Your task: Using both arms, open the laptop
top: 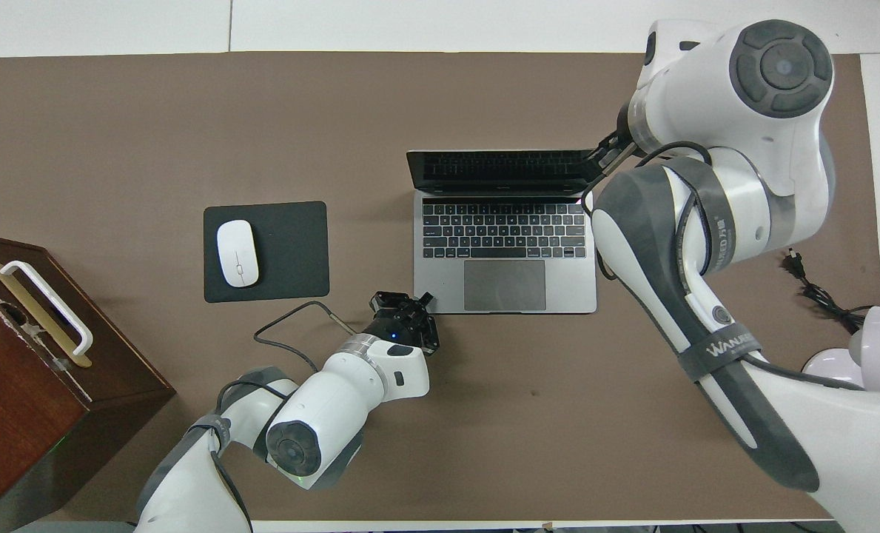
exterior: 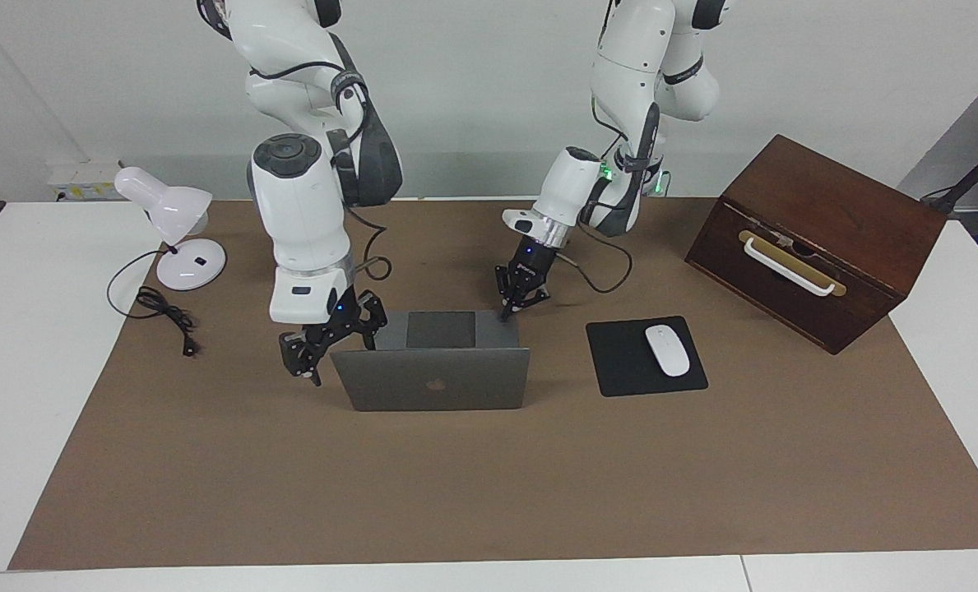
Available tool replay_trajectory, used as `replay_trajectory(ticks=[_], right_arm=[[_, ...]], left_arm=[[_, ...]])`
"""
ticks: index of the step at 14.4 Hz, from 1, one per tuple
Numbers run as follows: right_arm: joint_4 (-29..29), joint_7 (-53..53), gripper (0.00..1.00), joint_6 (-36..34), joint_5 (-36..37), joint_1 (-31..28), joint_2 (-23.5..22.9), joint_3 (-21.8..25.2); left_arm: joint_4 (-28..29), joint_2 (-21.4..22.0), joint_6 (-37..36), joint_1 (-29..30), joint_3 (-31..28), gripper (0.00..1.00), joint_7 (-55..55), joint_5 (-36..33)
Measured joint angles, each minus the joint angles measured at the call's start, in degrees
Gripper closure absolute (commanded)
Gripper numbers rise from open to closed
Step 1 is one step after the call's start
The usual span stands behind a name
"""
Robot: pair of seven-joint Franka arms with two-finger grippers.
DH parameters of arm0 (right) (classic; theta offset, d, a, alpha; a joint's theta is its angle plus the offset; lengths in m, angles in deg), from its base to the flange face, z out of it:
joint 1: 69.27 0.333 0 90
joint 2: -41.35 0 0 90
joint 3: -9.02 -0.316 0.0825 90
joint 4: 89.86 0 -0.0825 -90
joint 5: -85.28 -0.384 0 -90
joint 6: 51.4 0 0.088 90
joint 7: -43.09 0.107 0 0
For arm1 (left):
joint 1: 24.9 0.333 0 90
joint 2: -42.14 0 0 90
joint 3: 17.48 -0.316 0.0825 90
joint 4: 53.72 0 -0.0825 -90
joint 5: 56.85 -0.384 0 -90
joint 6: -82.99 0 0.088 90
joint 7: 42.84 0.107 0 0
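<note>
Fingers at open laptop corners.

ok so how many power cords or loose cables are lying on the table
1: a black cord from the white lamp, toward the right arm's end of the table. The other cables run along the arms.

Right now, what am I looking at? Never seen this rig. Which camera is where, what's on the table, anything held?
Two white robot arms share a table. One picture faces them from across the table; the other looks down from above their own end, so sides swap between the two.

On the brown mat: a laptop standing open, a mouse on a black mouse pad, a wooden box with a white handle at the left arm's end, a desk lamp at the right arm's end.

The left gripper, shut, presses on the laptop's base corner nearest the robots. The right gripper is at the lid's corner. Nothing is lifted.
</note>
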Motion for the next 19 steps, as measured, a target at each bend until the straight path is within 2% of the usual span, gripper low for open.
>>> replay_trajectory(ticks=[5,9,13,16,19], right_arm=[[-1.50,3.87,0.00,-14.18,-0.07,-0.53,6.97,0.43],[-1.47,8.77,0.00,-21.07,-0.08,-0.59,10.03,0.48],[-1.30,11.94,0.00,-25.72,-2.13,-3.10,11.16,0.69],[0.22,12.71,0.00,-26.30,-3.46,-6.52,11.62,0.87],[2.82,12.74,0.00,-26.29,-3.50,-8.50,12.46,0.86]], left_arm=[[0.00,0.00,0.00,0.00,0.00,1.00,0.00,0.00],[-0.33,-0.21,0.00,0.11,-0.10,1.00,-0.05,0.01],[-1.83,-0.61,0.01,1.78,-0.26,1.00,-0.28,0.01],[-2.94,-0.47,-0.67,2.27,-0.26,1.00,-0.86,0.01],[-4.31,1.69,-6.14,2.86,-0.27,1.00,-1.07,0.01]])
